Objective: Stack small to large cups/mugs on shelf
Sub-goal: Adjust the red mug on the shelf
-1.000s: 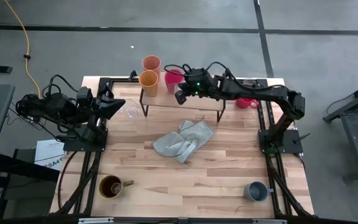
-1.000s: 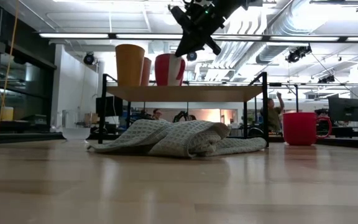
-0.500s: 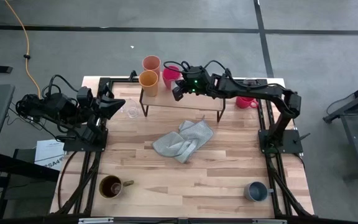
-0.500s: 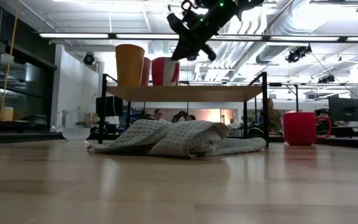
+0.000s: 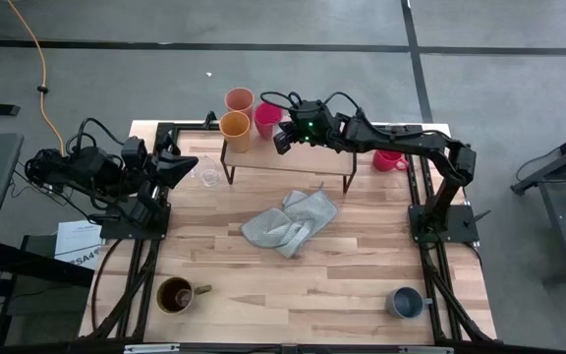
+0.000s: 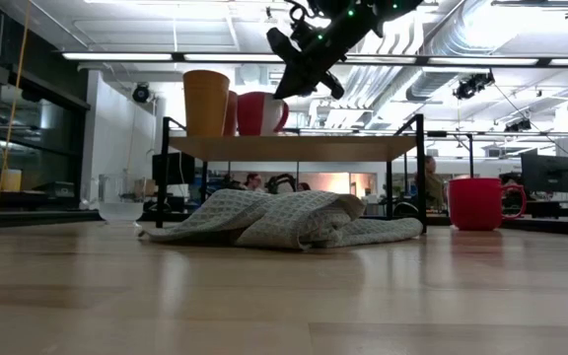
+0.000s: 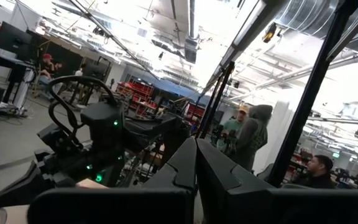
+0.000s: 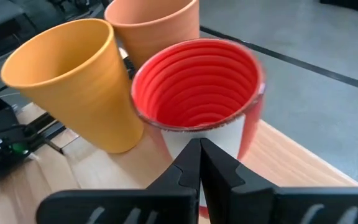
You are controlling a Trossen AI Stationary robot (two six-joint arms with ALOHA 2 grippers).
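Three cups sit bunched on the shelf [image 5: 303, 160]: yellow mug [image 5: 235, 126], peach tumbler [image 5: 240, 100], red mug [image 5: 267, 119]. Right hand [image 5: 283, 145] is pressed shut beside the red one; left hand [image 5: 187, 165] closed, off to the side.

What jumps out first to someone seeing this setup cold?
The right gripper hangs over the left end of the shelf, fingers shut, right beside the red mug standing there. That mug crowds a yellow cup and a peach-orange tumbler at the same end. A crumpled grey cloth lies mid-table; the left gripper waits by the table's left edge.
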